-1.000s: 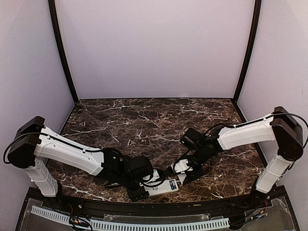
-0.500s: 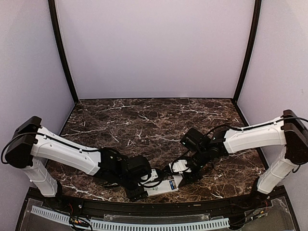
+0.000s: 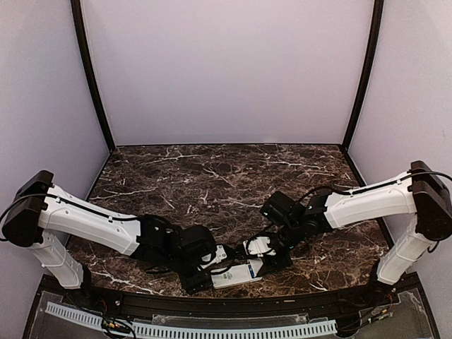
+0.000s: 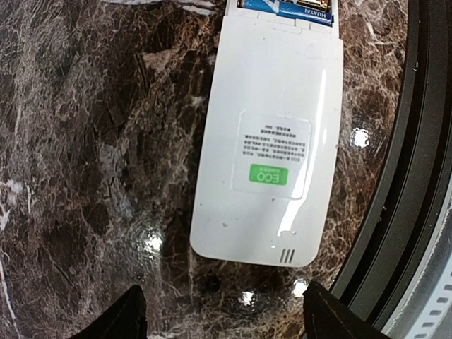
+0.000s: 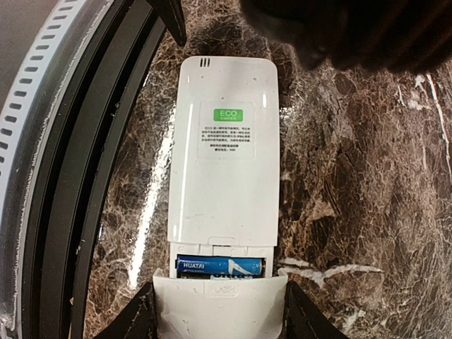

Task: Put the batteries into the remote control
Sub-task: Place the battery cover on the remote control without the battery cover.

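The remote control [image 3: 234,275] lies back up near the table's front edge, with a green ECO label [image 5: 227,115]. Its compartment is open at one end and a blue battery [image 5: 219,265] lies in it; the battery also shows in the left wrist view [image 4: 286,7]. My right gripper [image 5: 220,321] is shut on the thin white cover plate [image 5: 220,305], held at the compartment's edge and partly over it. My left gripper [image 4: 222,321] is open, its fingertips [image 4: 120,318] spread just off the remote's [image 4: 272,141] other end without touching it.
The black raised table rim [image 4: 402,176] runs right beside the remote, also seen in the right wrist view [image 5: 78,176]. A white slotted cable channel [image 3: 212,330] lies beyond it. The dark marble table [image 3: 212,176] stretches to the back wall.
My right gripper has moved slightly left with the cover plate, closer to the remote's open end. My left arm has shifted slightly left, staying at the remote's other end.
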You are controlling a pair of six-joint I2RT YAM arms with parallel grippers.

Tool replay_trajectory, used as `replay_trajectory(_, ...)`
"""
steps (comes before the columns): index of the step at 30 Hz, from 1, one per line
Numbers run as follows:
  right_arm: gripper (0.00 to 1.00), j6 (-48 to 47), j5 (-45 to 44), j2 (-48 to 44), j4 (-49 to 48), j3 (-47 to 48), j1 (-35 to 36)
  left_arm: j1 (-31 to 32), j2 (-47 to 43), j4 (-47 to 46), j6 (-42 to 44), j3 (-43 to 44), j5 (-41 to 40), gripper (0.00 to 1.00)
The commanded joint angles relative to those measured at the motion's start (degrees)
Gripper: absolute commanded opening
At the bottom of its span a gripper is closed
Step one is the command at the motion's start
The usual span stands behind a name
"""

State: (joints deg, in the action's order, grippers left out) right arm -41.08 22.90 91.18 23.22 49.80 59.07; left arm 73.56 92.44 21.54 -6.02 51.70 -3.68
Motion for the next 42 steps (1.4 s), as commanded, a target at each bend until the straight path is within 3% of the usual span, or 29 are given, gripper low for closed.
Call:
replay_trajectory(1, 0.43, 1.38, -1.73, 1.41, -0.13, -0.32, 1.26, -0.88, -3.32, -0.45, -0.92, -0.75, -0.14, 0.76)
replay_trajectory(42, 0.44, 5.07, -6.40, 3.70, -1.12, -0.95, 2.89, -2.57, -4.75, -0.45, -0.76, -1.26, 1.40, 0.77)
